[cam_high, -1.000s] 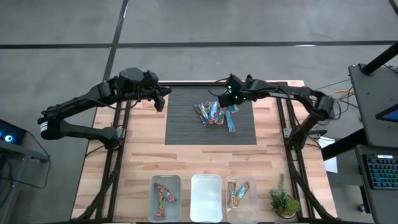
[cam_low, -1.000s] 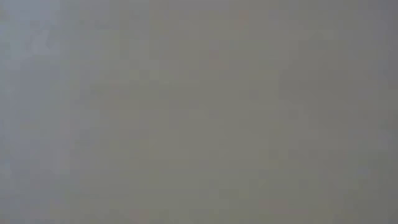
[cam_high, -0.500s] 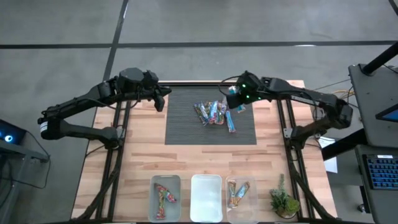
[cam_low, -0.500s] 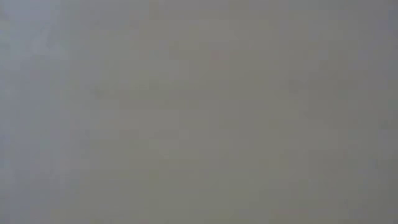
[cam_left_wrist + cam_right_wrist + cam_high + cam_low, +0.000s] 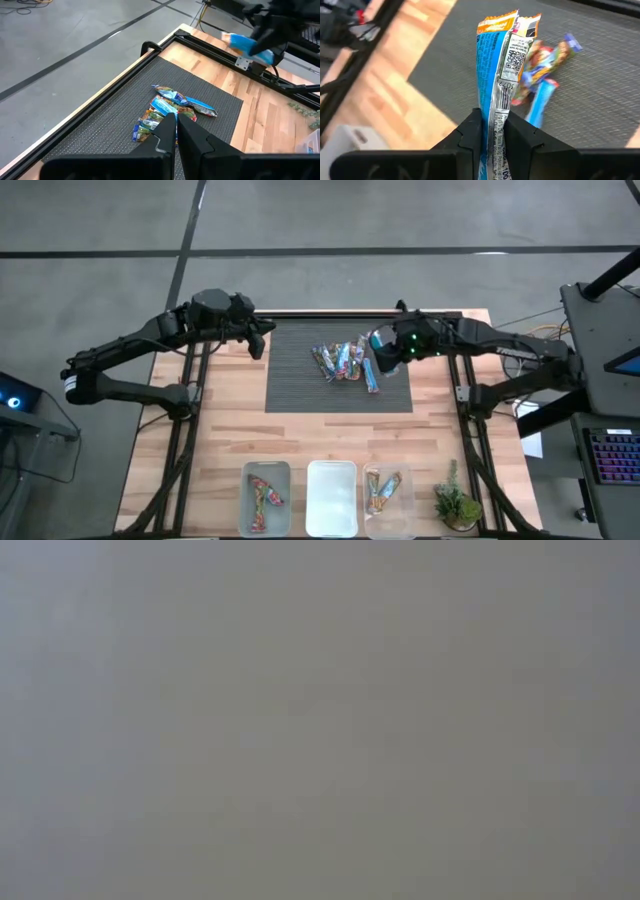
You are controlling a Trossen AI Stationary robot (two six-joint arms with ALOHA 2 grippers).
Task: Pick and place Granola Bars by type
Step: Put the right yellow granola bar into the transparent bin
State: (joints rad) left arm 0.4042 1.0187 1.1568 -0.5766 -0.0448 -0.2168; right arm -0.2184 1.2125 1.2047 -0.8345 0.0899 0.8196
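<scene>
Since a second ago the right end effector (image 5: 386, 350) has pulled back from over the pile toward three o'clock, and it now sits above the mat's right edge, clenched on a slim blue-wrapped granola bar (image 5: 496, 75). The remaining shiny multicoloured granola bars (image 5: 343, 363) lie heaped on the dark ribbed mat (image 5: 300, 380). To do this step well, I would keep the grip firm and carry the bar toward six o'clock, to the clear plastic bin (image 5: 331, 498) matching its type. The left end effector (image 5: 177, 120) waits clenched at the mat's ten o'clock corner of the bench (image 5: 230, 440).
</scene>
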